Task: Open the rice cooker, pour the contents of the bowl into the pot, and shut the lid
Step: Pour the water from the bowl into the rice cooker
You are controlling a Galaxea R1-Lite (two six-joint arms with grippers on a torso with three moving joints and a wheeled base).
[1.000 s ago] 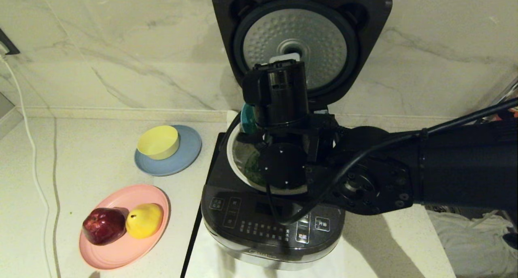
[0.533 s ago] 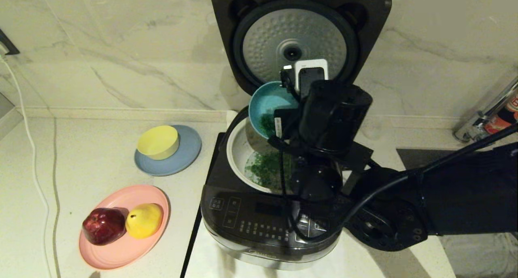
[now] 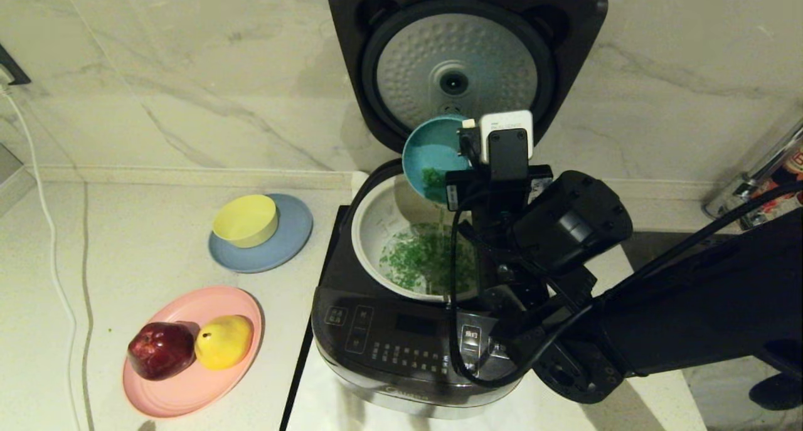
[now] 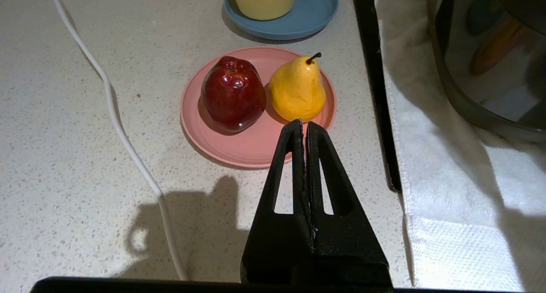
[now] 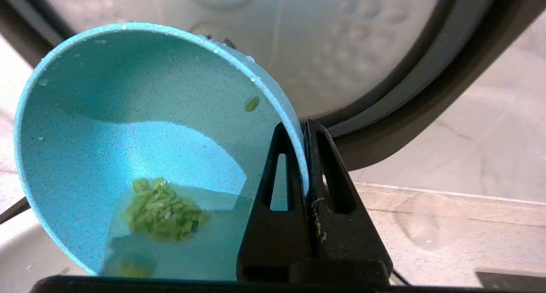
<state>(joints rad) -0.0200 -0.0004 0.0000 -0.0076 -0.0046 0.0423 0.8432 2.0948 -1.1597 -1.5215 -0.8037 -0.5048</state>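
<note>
Head view. The rice cooker (image 3: 417, 330) stands on the counter with the lid (image 3: 467, 61) raised upright against the marble wall, its dimpled silver inner plate facing forward. The pot (image 3: 370, 230) sits in the cooker body, and a spread of the contents (image 3: 423, 261) lies on its floor. The right arm reaches in from the right side, across the front panel. The right gripper (image 3: 467, 148) is above the far right part of the pot, clamped on the rim of the bowl (image 3: 433, 148). The bowl is tipped steeply, its opening facing forward and to the left, directly over the pot and just in front of the lid. A small green clump remains at the bowl's lowest inner edge. To the left of the cooker: a yellow bowl (image 3: 246, 219) on a blue-grey plate (image 3: 295, 233), and nearer, a pink plate (image 3: 188, 387) bearing a red apple (image 3: 162, 349) and a yellow pear (image 3: 224, 341). A white cable (image 3: 50, 243) runs along the far left of the counter.

Left wrist view. The left gripper (image 4: 303, 126) hangs above the counter near the pink plate, fingers pressed together, holding nothing. The cooker's shiny lower wall rests on a white cloth (image 4: 448, 190).

Right wrist view. The two fingers (image 5: 290, 156) pinch the bowl's wall, one inside and one outside. The bowl's interior is wet, with a small heap of green bits low in it and one stray bit higher on the wall. The lid's inner plate fills the background.
</note>
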